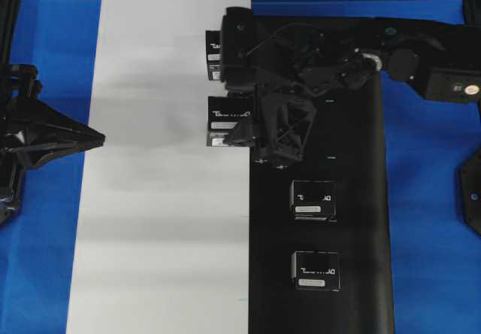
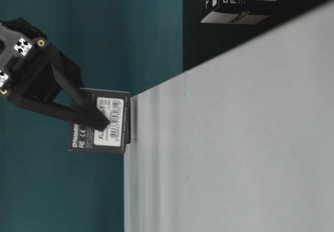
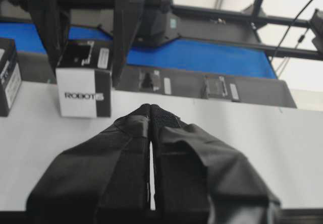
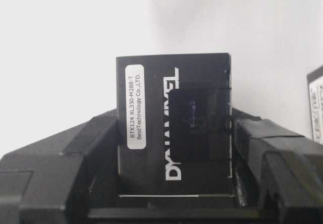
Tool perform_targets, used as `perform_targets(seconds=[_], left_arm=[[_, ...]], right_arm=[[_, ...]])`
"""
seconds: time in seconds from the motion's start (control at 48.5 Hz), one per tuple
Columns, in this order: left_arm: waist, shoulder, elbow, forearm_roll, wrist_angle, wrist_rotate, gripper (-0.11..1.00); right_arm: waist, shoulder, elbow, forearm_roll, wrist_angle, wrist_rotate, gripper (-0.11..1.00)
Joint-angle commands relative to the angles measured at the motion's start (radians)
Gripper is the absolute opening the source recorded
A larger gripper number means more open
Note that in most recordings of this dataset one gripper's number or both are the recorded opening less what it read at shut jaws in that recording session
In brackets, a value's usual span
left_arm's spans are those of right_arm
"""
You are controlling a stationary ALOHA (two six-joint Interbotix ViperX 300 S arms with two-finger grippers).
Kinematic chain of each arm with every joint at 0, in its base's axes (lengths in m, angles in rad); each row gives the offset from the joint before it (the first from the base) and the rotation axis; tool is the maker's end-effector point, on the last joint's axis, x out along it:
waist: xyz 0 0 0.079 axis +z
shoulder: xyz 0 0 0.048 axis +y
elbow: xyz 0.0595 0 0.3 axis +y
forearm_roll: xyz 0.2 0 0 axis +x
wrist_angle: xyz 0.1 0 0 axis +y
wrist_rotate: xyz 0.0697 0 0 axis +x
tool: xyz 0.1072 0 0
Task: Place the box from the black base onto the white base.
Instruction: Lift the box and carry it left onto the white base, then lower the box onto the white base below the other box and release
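My right gripper [image 1: 225,121] reaches across from the right and is shut on a black box [image 1: 229,114] at the right edge of the white base [image 1: 150,198]. In the right wrist view the box [image 4: 174,133] sits between both fingers, label strip up, over white sheet. From the left wrist view that box [image 3: 83,90] rests on the white sheet, flanked by the fingers [image 3: 126,37]. A second box [image 1: 214,52] stands further back on the white base. Two boxes [image 1: 312,198] [image 1: 316,268] lie on the black base [image 1: 353,236]. My left gripper [image 1: 90,137] is shut and empty at the white base's left edge.
The right arm [image 1: 391,48] stretches over the far end of the black base. Blue table [image 1: 428,198] shows on both sides of the sheets. Black frame posts stand at the far left [image 1: 7,33] and right edges.
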Motion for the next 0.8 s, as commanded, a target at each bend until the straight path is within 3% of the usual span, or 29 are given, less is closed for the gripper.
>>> perform_targets(seconds=[0.0,0.268,0.433,0.681,0.784], left_arm=[[0.000,0.003,-0.015,0.003,-0.003,-0.002,-0.01],[-0.006,0.003,-0.015,0.002,-0.002,-0.002,-0.01],[-0.008,0.003,-0.014,0.003,0.000,-0.002,-0.01],[-0.008,0.003,-0.014,0.003,0.000,-0.002,-0.01],[-0.008,0.003,-0.012,0.003,-0.002,-0.002,-0.01]], right_arm=[[0.009,0.023,-0.020,-0.009,-0.009,0.000,0.49],[0.015,0.035,-0.032,-0.084,0.025,0.002,0.49],[0.020,0.037,-0.034,-0.087,0.060,0.003,0.49],[0.021,0.046,-0.034,-0.100,0.041,0.058,0.50],[0.021,0.044,-0.034,-0.101,0.026,0.086,0.61]])
